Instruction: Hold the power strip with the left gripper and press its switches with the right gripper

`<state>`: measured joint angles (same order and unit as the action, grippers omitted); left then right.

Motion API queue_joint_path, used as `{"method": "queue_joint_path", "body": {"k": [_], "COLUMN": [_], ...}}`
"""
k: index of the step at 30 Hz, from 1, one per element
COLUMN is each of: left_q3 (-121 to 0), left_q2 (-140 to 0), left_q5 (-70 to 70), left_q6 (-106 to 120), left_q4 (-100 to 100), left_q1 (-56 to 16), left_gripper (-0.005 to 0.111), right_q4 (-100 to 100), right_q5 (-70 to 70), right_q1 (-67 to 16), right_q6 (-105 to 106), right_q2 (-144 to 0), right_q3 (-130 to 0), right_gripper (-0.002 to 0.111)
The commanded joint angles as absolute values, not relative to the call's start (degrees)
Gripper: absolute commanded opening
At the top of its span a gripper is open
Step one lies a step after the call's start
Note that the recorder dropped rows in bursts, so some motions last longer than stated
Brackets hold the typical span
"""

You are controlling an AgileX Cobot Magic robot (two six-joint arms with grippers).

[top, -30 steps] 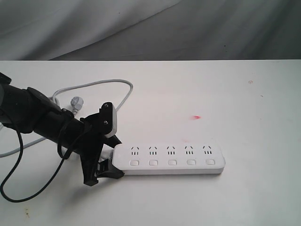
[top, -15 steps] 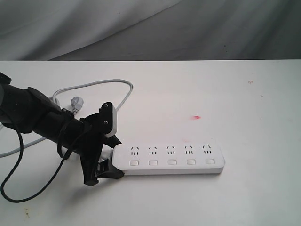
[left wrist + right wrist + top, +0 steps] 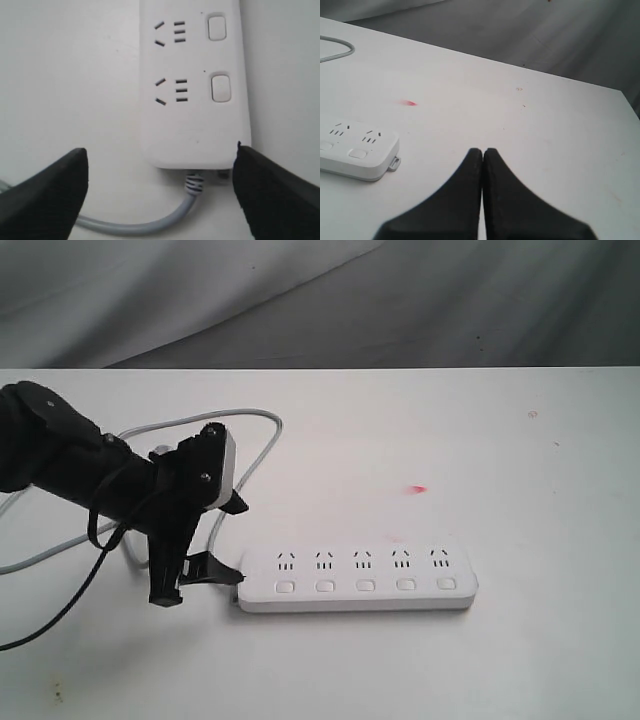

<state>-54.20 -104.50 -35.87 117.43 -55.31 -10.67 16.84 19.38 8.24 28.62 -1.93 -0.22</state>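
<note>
Where the cord (image 3: 192,186) leaves the power strip (image 3: 360,581), the left gripper (image 3: 239,542) has drawn back, jaws spread, gripping nothing; the hold needs retaking. The right gripper (image 3: 483,152) is pinched shut.

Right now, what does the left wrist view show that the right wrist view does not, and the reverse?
Only the left wrist view: the left tool, open, flanking the cord end of the power strip, and the grey cord leaving it. Only the right wrist view: the right tool, shut, clear of the strip, the strip's far end, and a red mark. Both: the strip on the white table, showing two sockets and two switches in each.
</note>
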Motion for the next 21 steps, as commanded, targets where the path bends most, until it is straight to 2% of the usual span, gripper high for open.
{"method": "queue_joint_path", "body": {"k": [1,12,21], "left_q3": [-54.35,-54.35,-54.35], "left_q2": [-99.85,-82.36,-61.43], "left_q5": [-35.83,-36.06,-37.01], "left_q6": [112.23,92.59,67.24], "left_q4": [-54.93,-48.28,-47.16], "left_q1": [-10.92,-10.92,-10.92], "left_gripper": [0.075,0.075,0.075], "right_q4": [17.32,17.32,17.52], "right_q5": [18.76,18.76,18.65], "right_q1": [8.57,8.57,8.57], "right_q6": [28.49,28.49,28.49], "right_q2": [-1.62,-1.62,-1.62], "right_q3": [0.0,0.0,0.0], "right_gripper": [0.0,0.0,0.0]}}
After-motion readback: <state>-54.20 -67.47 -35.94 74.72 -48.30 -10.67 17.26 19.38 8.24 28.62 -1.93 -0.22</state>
